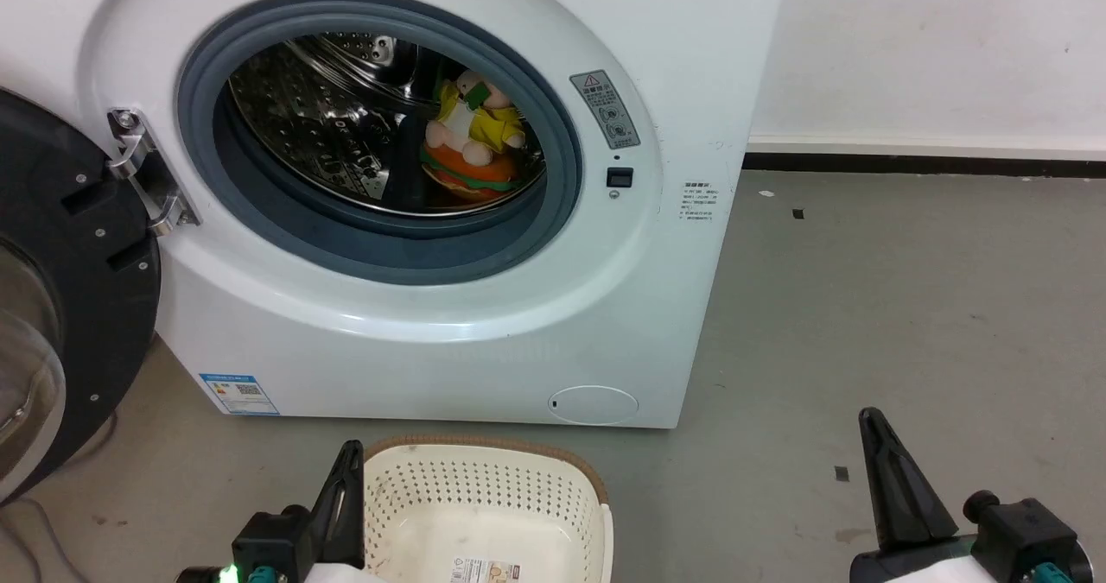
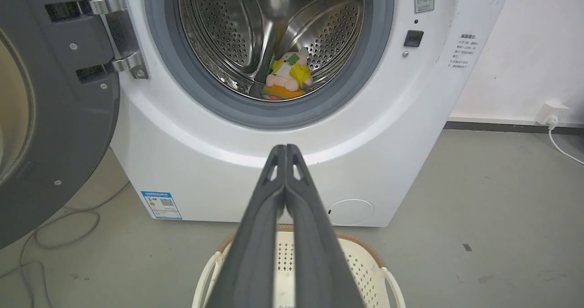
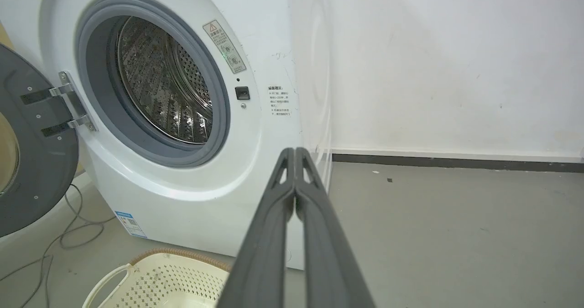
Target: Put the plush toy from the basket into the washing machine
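Note:
The plush toy lies inside the steel drum of the white washing machine, pink figure in yellow on its orange hamburger; the left wrist view also catches the plush toy low in the drum. On the floor in front stands the cream basket, nothing in it but the barcode sticker. My left gripper is shut beside the basket's left rim, holding nothing, and points at the washer. At the lower right my right gripper is shut and holds nothing, its tips aimed at the washer's right front corner.
The black round door hangs open at the left on its metal hinge. Loose cables lie on the grey floor under the door. Bare floor stretches to the right, up to a white wall with a dark skirting strip.

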Tool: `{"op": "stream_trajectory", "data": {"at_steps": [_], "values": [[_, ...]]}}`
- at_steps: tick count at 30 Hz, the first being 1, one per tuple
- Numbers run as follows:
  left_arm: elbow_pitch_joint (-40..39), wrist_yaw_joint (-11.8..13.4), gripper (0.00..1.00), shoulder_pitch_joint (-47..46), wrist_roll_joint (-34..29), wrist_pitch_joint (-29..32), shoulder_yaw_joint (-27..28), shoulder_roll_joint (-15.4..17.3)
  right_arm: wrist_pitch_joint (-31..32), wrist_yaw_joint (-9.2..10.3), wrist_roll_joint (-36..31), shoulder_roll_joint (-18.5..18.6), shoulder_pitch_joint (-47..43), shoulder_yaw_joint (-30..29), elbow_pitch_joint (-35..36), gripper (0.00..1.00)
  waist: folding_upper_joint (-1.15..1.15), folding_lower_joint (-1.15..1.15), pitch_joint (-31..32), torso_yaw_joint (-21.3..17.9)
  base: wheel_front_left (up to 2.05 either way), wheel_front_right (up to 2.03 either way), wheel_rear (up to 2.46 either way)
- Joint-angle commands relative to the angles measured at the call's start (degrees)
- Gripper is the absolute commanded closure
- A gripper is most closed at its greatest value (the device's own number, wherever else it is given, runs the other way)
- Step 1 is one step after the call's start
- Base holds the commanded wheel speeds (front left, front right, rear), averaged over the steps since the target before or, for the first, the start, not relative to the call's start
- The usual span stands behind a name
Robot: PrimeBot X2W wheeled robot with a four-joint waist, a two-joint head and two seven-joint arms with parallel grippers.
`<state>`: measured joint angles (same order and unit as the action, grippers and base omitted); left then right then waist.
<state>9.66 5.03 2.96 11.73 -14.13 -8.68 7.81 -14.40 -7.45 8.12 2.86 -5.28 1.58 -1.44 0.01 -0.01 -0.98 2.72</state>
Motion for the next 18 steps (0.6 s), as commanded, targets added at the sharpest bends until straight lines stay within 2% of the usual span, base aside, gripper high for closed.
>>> {"op": "stream_trajectory", "data": {"at_steps": [1, 18], "values": [[-0.38, -0.15, 1.00, -0.14, -0.51, 0.22, 0.30, -0.22, 0.36, 0.00, -0.30, 0.00, 0.25, -0.08, 0.07, 1.00, -0.01, 0.01, 0.00, -0.04, 0.00, 0.00, 0.00], [-1.70, -0.85, 1.00, -0.54, -2.11, 2.21, 1.50, -0.89, 2.36, -0.01, -1.41, 0.00, 0.96, -0.30, 0.26, 1.00, -0.01, 0.01, 0.14, -0.42, 0.00, 0.00, 0.00]]}}
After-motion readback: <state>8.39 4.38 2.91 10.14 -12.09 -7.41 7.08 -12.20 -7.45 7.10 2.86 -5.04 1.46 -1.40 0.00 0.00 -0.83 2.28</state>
